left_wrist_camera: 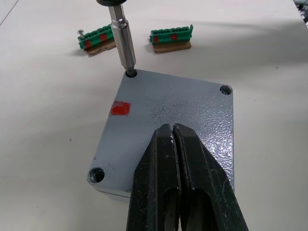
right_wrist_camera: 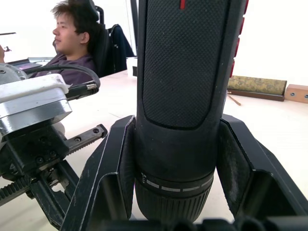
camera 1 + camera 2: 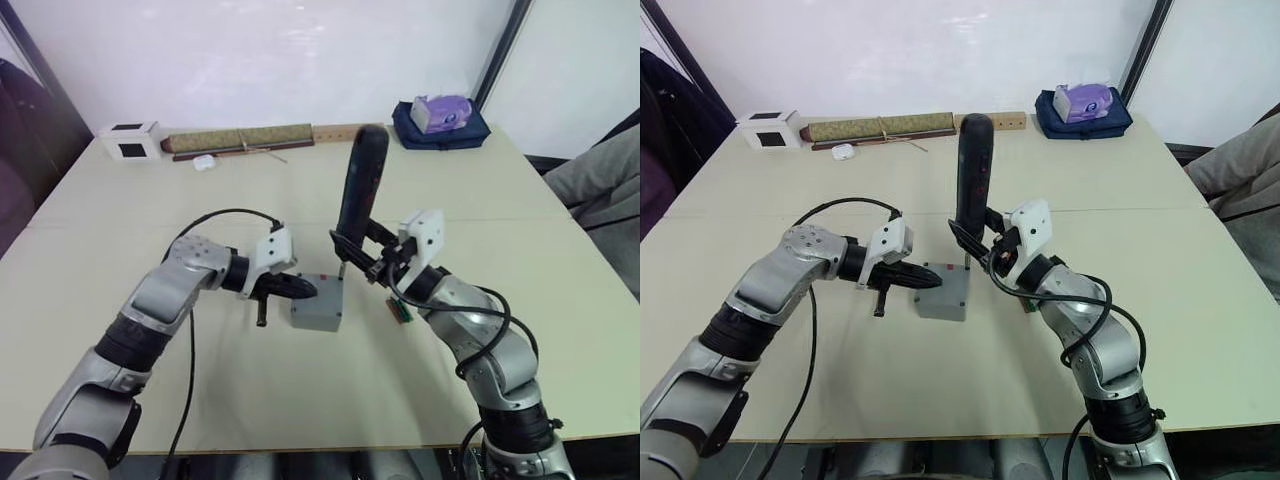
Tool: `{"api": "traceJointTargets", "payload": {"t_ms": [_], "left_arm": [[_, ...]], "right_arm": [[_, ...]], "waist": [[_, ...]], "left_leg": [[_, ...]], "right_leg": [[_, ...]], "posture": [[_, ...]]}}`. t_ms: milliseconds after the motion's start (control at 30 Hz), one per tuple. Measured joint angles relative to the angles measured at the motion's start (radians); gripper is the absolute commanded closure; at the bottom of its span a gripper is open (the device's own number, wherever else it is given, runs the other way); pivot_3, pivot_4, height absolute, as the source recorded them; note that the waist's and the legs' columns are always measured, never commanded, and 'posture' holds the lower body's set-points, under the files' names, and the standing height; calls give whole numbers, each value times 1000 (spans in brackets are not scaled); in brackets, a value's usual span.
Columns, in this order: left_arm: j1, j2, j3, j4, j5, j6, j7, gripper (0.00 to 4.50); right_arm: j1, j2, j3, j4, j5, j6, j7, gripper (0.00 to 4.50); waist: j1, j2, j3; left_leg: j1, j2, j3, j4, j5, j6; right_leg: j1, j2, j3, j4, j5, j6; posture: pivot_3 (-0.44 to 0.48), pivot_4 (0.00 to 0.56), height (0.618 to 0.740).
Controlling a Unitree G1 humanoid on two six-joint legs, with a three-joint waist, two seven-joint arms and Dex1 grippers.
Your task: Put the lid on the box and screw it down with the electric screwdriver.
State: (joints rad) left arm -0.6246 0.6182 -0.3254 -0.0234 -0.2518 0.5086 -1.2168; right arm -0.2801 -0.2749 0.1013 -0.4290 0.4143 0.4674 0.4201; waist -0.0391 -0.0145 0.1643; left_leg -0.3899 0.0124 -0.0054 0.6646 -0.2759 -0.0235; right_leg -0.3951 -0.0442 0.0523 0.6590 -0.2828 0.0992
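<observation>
On the beige table by white walls, left tool closed empty on lid; right tool clamps electric screwdriver.

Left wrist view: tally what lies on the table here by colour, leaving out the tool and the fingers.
Grey: 1, the lid on the box, with a small red mark.
Green: 2, the circuit-board strips and.
Total: 3.
</observation>
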Motion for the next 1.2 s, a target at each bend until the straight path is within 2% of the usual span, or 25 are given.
{"api": "traceJointTargets", "payload": {"t_ms": [1200], "left_arm": [[14, -12, -12, 1, 4, 7, 20, 4500]], "right_arm": [[26, -12, 18, 3, -44, 4, 18, 2737]], "waist": [[1, -3, -23]], "left_leg": [[3, 2, -1, -3, -1, 2]], "right_leg": [[5, 0, -1, -5, -1, -1]], "posture": [[0, 150, 740]]}}
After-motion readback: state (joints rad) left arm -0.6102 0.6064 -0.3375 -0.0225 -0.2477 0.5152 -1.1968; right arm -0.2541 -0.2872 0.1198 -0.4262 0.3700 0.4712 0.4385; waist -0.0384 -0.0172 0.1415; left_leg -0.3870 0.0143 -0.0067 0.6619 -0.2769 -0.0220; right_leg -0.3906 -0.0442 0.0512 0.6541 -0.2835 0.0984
